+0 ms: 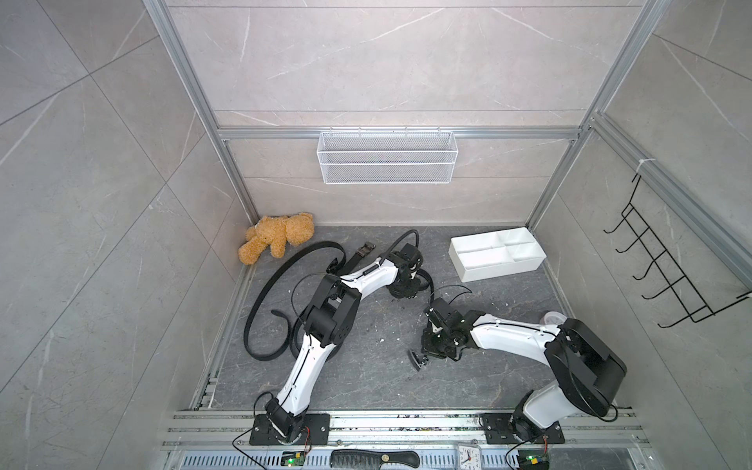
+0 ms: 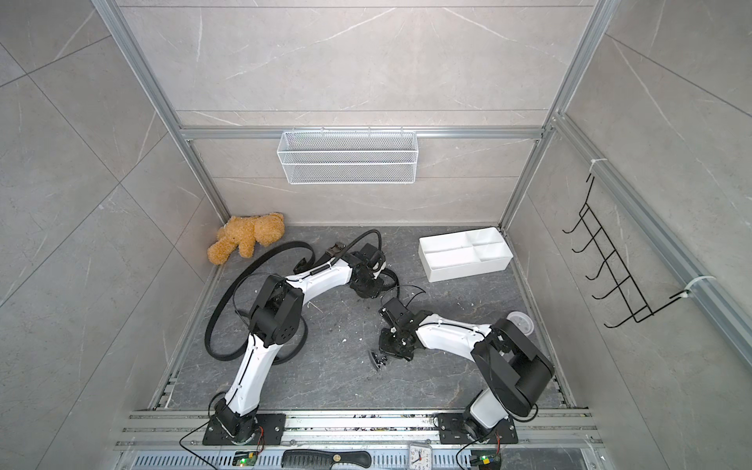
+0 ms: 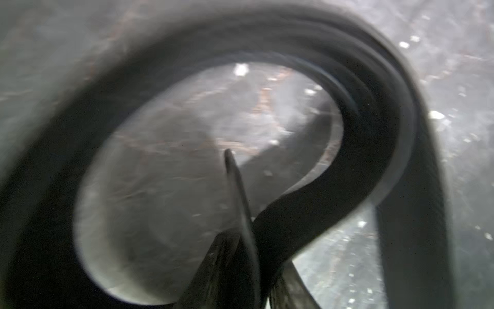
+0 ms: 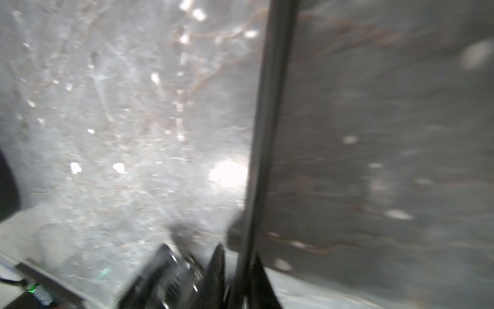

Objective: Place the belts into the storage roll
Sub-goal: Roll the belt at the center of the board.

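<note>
Wrist views blurred; left arm covers belts

You have two arms, each with one tool: the left tool and the right tool. Count at least two black belts. The left arm hides where the straps join, so you get no firmer number, and two buckles show. Beyond the right tool there is one white tray with four compartments. You also have one wire basket, one teddy bear, one hook rack with five hooks, one comb, one clock and one clear round lid.
</note>
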{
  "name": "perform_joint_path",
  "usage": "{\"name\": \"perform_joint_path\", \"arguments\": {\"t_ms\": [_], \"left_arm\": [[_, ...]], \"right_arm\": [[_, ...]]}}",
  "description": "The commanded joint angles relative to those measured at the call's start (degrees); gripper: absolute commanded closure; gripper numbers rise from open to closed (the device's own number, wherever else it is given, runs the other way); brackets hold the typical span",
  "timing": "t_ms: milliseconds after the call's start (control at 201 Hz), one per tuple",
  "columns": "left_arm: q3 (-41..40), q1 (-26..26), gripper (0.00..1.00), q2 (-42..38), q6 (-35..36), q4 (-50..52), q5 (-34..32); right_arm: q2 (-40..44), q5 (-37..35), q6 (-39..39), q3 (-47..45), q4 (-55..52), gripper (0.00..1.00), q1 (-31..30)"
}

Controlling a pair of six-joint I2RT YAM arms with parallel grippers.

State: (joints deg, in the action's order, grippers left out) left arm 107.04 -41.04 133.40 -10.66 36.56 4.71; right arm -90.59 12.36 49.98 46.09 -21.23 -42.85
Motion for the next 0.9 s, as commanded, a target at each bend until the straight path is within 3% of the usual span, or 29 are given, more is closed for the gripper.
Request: {"name": "perform_joint_path", "arguments": {"t_ms": [0, 109, 269, 473, 672, 752, 841, 891], "left_arm": [[-4.0, -0.9, 0.76, 0.6, 0.6, -1.8, 2.3], [-7.3, -0.9, 0.86, -1.9, 1.1, -3.2, 3.5], [-7.5, -1.2, 0.86, -2.2, 1.9, -3.3, 4.7], [-6.7, -1.2, 0.86, -3.2, 1.5, -3.7, 5.2], [-3.0, -1.0, 0.86, -0.3, 1.1, -1.4, 6.0], [-1.9, -0.6, 0.84, 2.6, 0.4, -1.1, 6.3], [-0.9, -0.3, 0.81, 3.8, -0.8, -0.5, 4.5], [-0.6, -0.2, 0.80, 4.2, -1.4, -0.9, 3.5]], "right_arm": [[0.3, 1.7, -1.8, 2.4, -6.2, 0.61, 1.0], [2.9, 1.6, -6.8, 2.4, -10.0, 0.55, 6.4], [3.4, 1.2, -14.2, 5.1, -13.7, 0.50, 14.1], [-6.0, 3.2, -17.3, 12.5, -11.2, 0.51, 15.1], [-13.2, 0.7, -17.0, 14.3, -8.5, 0.73, 14.8], [-13.3, 0.2, -16.7, 14.3, -8.9, 0.80, 13.7], [-11.9, -1.7, -16.0, 13.7, -10.7, 0.97, 11.0], [-10.8, -2.1, -14.9, 12.7, -10.9, 1.00, 9.1]]}}
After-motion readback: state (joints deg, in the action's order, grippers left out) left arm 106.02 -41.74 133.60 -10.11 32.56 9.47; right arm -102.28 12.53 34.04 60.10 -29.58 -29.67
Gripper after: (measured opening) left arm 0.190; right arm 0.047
